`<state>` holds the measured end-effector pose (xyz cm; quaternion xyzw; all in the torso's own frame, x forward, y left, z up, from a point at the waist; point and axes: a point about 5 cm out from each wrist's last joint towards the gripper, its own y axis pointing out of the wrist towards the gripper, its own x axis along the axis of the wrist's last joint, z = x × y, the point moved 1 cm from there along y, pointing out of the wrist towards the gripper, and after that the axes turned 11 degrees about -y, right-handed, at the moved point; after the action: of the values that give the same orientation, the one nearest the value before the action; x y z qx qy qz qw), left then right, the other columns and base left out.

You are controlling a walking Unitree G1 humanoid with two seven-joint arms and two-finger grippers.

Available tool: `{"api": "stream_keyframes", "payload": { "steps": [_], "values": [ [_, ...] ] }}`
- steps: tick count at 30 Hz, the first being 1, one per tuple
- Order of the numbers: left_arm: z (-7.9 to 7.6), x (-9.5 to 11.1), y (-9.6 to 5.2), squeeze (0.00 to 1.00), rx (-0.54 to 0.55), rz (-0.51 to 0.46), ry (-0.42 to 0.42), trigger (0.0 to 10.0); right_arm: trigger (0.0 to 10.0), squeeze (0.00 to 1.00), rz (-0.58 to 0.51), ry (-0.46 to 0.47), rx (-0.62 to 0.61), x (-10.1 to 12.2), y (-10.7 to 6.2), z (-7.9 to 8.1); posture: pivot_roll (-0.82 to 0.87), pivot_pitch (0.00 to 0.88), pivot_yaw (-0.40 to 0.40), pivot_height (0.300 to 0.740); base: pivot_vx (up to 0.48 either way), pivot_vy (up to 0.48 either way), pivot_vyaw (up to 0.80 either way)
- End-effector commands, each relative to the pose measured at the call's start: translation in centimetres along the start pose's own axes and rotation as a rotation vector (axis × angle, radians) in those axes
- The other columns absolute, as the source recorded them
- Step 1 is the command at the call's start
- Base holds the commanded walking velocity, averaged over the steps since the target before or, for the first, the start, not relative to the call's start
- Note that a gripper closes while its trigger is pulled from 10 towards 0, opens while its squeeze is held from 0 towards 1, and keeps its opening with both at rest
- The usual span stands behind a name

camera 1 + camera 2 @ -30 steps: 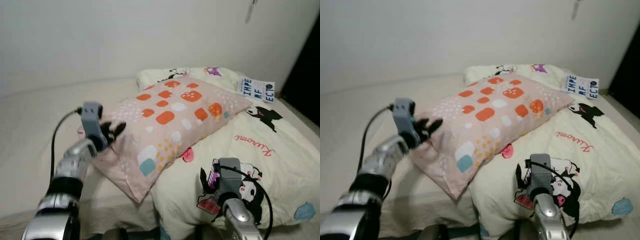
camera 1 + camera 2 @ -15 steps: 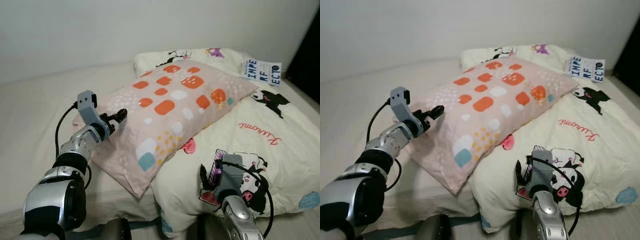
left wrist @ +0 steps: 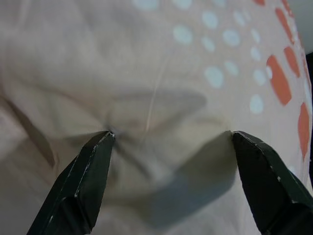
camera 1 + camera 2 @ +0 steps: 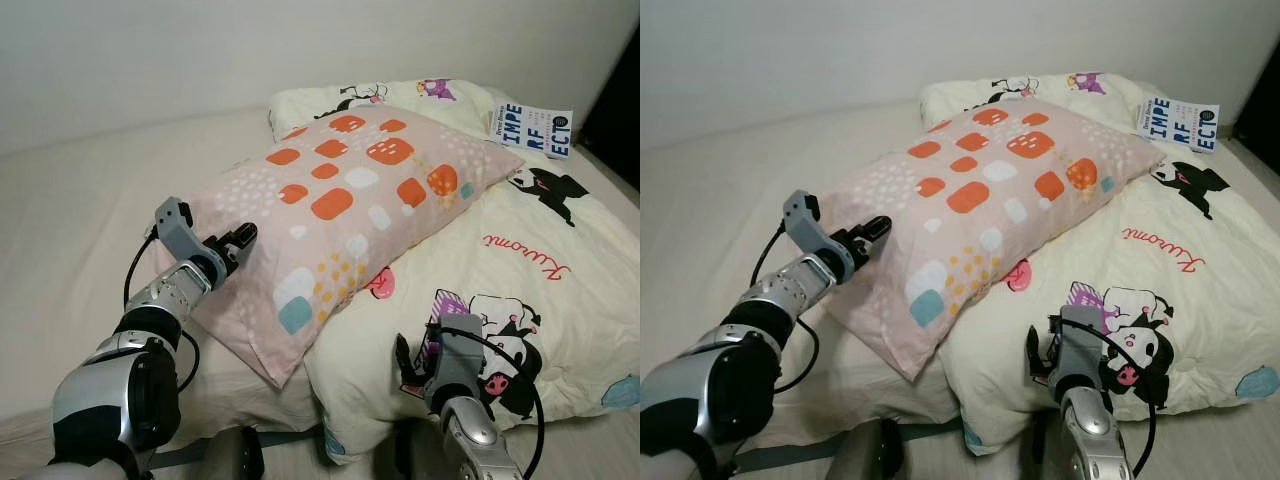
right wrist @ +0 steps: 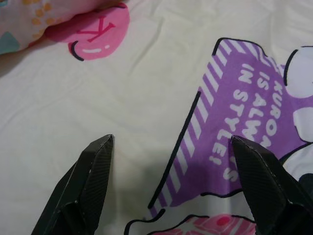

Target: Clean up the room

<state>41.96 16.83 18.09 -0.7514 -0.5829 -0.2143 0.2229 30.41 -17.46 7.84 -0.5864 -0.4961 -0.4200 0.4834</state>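
From the head, the pink pillow [image 4: 340, 215] lies slanted across the bed, half on the quilt [image 4: 520, 290]. Left gripper [image 4: 238, 243] meets its left edge. Left wrist: jaws apart, pressing fabric; bunch more before closing. Right gripper [image 5: 171, 161] hovers, jaws apart.

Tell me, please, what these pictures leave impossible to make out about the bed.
- Bed surface under the pink pillow: covered by it, head views.
- Small print above the big letters on the cover of the book on the comforter: too small.
- Comforter near edge: cut off by the frame's right side.
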Motion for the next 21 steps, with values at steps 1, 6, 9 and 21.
{"api": "stream_keyframes", "payload": {
  "steps": [1,6,9,21],
  "values": [
    [0.8,-1.3,-0.1,0.0,0.035,0.039,-0.038,10.0,10.0,0.0,0.033,0.019,0.009,-0.7,-0.5,0.4,-0.02,0.343,0.097,0.582,0.0,0.0,0.0],
    [0.8,-2.4,0.0,0.0,0.036,0.076,-0.037,10.0,10.0,0.0,0.036,0.016,0.014,-0.7,-0.5,0.5,-0.02,0.344,0.094,0.582,0.0,0.0,0.0],
    [0.6,-2.6,0.0,0.0,0.031,0.081,-0.036,10.0,10.0,0.0,0.036,0.016,0.015,-0.7,-0.5,0.5,-0.02,0.344,0.094,0.582,0.0,0.0,0.0],
    [0.4,-2.2,0.1,0.0,0.015,0.054,-0.017,0.0,10.0,0.0,0.043,0.009,0.013,-0.7,-0.6,0.4,-0.02,0.344,0.095,0.582,0.0,0.0,0.0]
  ]
}}
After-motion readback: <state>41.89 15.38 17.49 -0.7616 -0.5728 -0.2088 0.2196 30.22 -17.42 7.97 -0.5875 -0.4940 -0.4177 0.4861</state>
